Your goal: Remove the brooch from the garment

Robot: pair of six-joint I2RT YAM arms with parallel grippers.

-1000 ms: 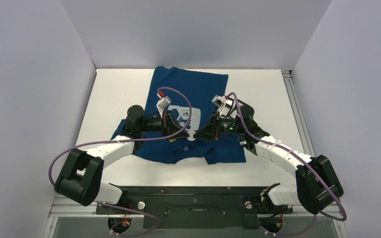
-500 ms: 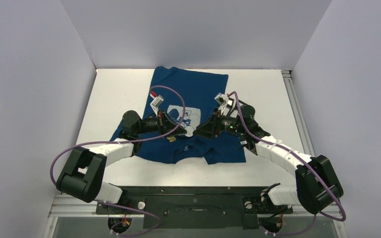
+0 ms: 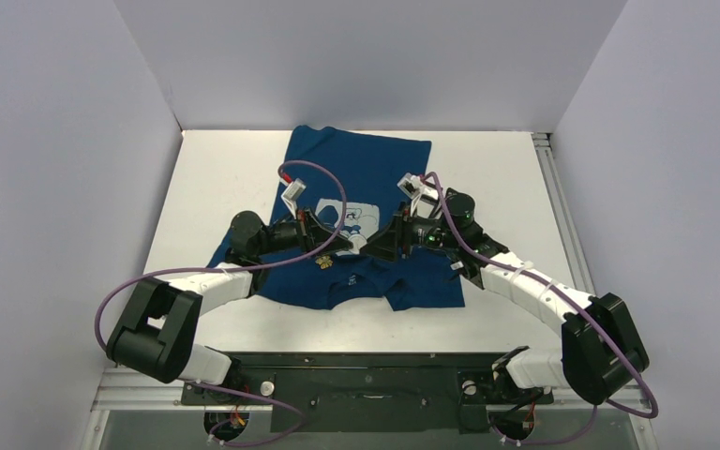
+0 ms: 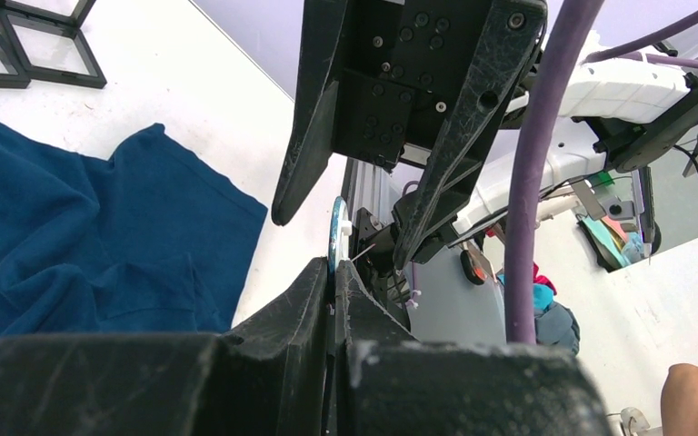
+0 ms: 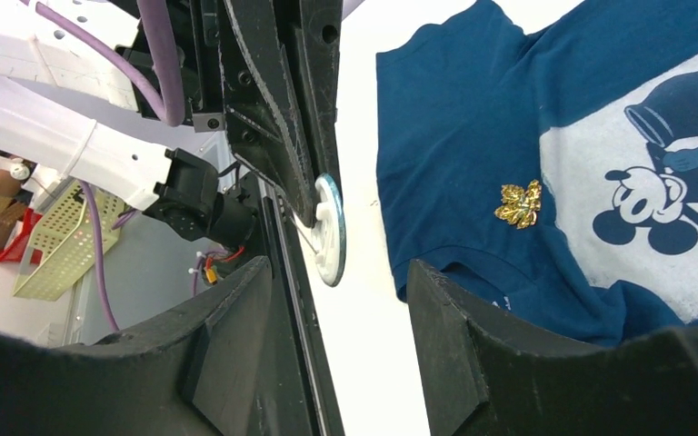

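Observation:
The garment (image 3: 356, 159), a dark blue T-shirt with a pale mouse print (image 3: 356, 217), lies flat on the white table. A gold leaf-shaped brooch (image 3: 323, 262) (image 5: 518, 204) rests on its chest beside the print. My left gripper (image 4: 334, 268) (image 3: 345, 246) hangs above the shirt's middle, shut on a round silver-rimmed badge (image 4: 336, 232) (image 5: 330, 232) with a white back and a thin pin. My right gripper (image 5: 338, 268) (image 3: 375, 249) faces it, open. Its fingers stand either side of the badge without touching it.
White table (image 3: 216, 187) with grey walls on three sides and a metal rail (image 3: 548, 187) along the right edge. The shirt (image 4: 100, 245) covers the table's middle. Both arms' purple cables loop above the shirt. On the table lie black frames (image 4: 27, 45), and off it a yellow basket (image 5: 59, 245).
My right gripper has opened and let go of the round badge. The left gripper keeps the badge and has shifted a little left. The gold brooch on the shirt has not moved.

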